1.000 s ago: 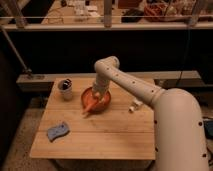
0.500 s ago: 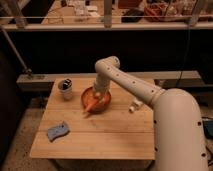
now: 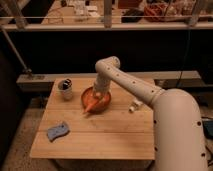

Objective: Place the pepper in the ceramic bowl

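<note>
Wooden worktop [image 3: 115, 136], seen from above and in front. White arm [image 3: 131, 86] reached in from the picture's right, bent at a rounded joint, and dropped straight down at the bowl [image 3: 107, 99]. Tool [image 3: 99, 94] sat low over the bowl's middle, at or just inside the rim. Could not tell whether the tool was wide, narrow or holding anything; the wrist hid it.

Bowl was orange-red, shallow and round, on the rear half of the worktop, a bit left of centre in the picture. Pepper [image 3: 90, 106] was orange and slim, with its thick end in the bowl under the tool. Its pointed tip stuck out over the bowl's front-left rim, angled down toward the worktop. Could not tell if the tip touched the wood.

Cup [image 3: 65, 90] was small and white with dark contents. It stood upright just left of the bowl, apart from it. Sponge [image 3: 58, 131] was blue and wavy, lying flat near the front-left corner, well apart from the bowl. A small white object [image 3: 134, 105] lay right of the bowl, near the arm; could not tell what it was. No readable writing on any item.
</note>
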Robot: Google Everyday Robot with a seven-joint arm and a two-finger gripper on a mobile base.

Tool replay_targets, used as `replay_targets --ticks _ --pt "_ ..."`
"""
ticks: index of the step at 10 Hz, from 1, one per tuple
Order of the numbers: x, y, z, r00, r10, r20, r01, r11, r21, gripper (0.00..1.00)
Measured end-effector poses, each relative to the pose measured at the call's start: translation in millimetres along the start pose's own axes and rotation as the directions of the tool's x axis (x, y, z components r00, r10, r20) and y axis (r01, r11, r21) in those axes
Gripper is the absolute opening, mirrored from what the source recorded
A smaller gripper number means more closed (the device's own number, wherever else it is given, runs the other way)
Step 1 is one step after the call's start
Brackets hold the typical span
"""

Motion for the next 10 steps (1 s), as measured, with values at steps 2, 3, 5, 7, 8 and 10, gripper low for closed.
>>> replay_targets --ticks 2,3,5,7,8,10 --pt "0.3 0.3 0.4 1.000 0.000 0.000 0.000 1.000 0.001 0.16" --pt "0.3 0.5 0.7 1.000 0.000 0.001 0.000 1.000 0.002 0.16" --pt "0.5 0.9 0.9 1.000 0.000 0.002 0.000 1.000 0.002 0.26" --pt "0.9 1.3 1.2 1.000 0.001 0.002 -0.001 1.000 0.003 0.29" --pt "1.1 1.7 1.2 1.000 0.001 0.003 -0.001 1.000 0.004 0.31" --pt "1.2 2.3 1.7 1.000 0.001 0.004 -0.001 1.000 0.004 0.45"
